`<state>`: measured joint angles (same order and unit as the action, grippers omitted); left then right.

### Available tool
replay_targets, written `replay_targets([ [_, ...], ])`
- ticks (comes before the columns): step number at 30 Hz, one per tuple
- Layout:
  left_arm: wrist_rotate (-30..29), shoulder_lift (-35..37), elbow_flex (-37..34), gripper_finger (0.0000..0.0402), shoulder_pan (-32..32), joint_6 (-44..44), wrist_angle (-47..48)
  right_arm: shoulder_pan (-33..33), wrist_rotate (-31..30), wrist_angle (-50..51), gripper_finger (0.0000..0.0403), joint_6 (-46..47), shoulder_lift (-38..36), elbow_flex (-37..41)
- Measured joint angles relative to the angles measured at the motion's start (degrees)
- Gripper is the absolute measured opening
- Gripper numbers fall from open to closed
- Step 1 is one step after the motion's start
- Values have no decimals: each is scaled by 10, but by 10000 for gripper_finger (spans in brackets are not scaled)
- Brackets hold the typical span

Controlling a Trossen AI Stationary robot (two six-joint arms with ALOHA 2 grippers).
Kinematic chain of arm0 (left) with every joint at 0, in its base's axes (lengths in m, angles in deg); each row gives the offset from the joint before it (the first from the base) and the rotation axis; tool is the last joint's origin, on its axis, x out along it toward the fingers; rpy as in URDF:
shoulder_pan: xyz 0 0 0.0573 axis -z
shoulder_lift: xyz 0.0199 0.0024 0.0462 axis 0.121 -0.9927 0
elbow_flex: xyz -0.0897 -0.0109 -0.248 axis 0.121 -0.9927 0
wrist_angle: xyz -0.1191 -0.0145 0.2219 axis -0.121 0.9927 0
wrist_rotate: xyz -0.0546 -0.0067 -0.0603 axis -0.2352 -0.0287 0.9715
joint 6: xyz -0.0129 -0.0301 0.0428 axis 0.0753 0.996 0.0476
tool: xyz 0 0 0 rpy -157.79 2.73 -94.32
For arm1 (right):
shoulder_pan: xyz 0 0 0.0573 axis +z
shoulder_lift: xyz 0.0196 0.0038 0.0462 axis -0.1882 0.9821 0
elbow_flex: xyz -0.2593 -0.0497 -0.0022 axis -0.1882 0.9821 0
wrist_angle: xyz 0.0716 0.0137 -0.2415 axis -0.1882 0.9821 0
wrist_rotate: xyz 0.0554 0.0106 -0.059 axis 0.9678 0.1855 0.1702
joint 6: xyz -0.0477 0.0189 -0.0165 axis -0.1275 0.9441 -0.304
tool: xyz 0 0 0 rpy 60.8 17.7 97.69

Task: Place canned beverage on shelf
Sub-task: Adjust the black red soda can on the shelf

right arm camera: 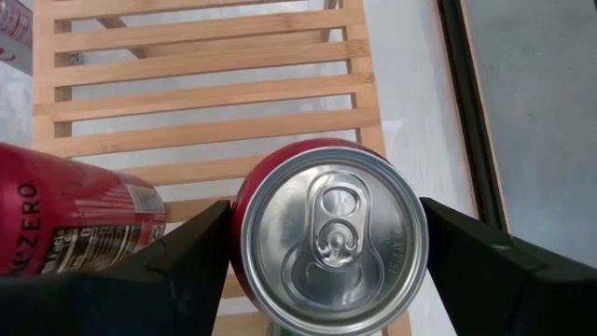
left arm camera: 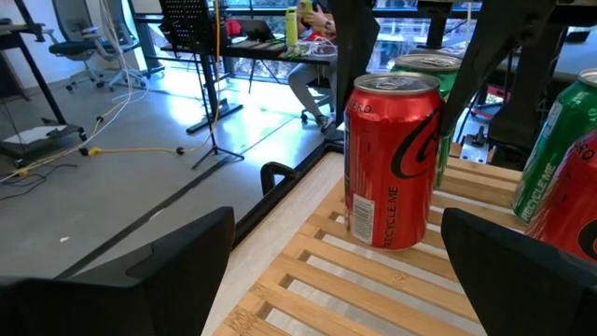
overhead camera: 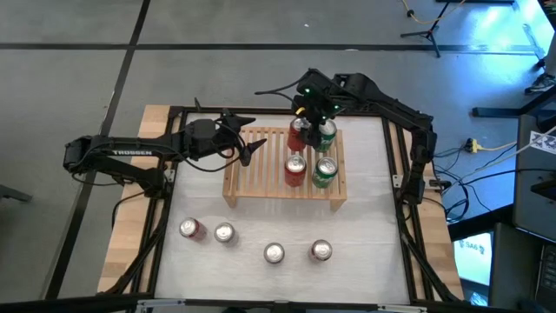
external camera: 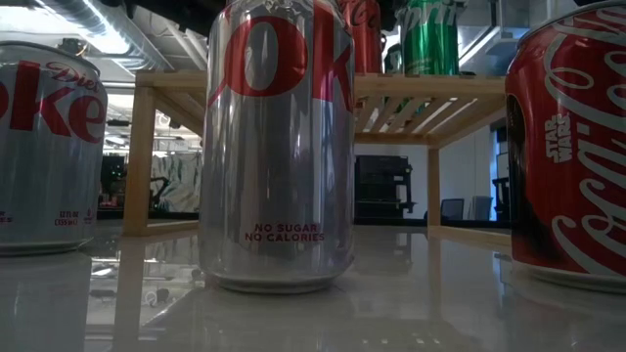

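Note:
The light wooden shelf [overhead camera: 261,174] stands mid-table on its short legs. On its right part stand two red cans [overhead camera: 295,169] and two green cans [overhead camera: 324,172]. My right gripper [overhead camera: 310,113] points down at the shelf's far edge and is shut on the far red can [right arm camera: 331,233], which also shows in the left wrist view [left arm camera: 392,159]. A green can [left arm camera: 431,65] stands right beside it. My left gripper [overhead camera: 247,148] is open and empty over the shelf's left part, facing the cans. My right gripper pinches the far red can between its two fingers [right arm camera: 201,247], on the can's upper side walls [right arm camera: 244,219], just below the rim. The fingers come from above, pointing down. The can stands upright with its base [left arm camera: 387,241] on the shelf's slats.
Several more cans stand in a row on the white table in front of the shelf: silver ones [overhead camera: 224,233] [external camera: 279,147] and red ones [overhead camera: 321,251] [external camera: 572,147]. The shelf's left half [left arm camera: 308,280] is bare slats. A black frame [overhead camera: 391,148] borders the table.

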<state>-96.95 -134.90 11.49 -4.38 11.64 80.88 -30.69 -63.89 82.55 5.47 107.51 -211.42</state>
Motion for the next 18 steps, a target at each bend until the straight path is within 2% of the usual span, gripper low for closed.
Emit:
replay_targets([
  [18, 0, 0, 0, 373, 0, 0, 0, 0, 9, -8, 303, 1, 13, -1],
])
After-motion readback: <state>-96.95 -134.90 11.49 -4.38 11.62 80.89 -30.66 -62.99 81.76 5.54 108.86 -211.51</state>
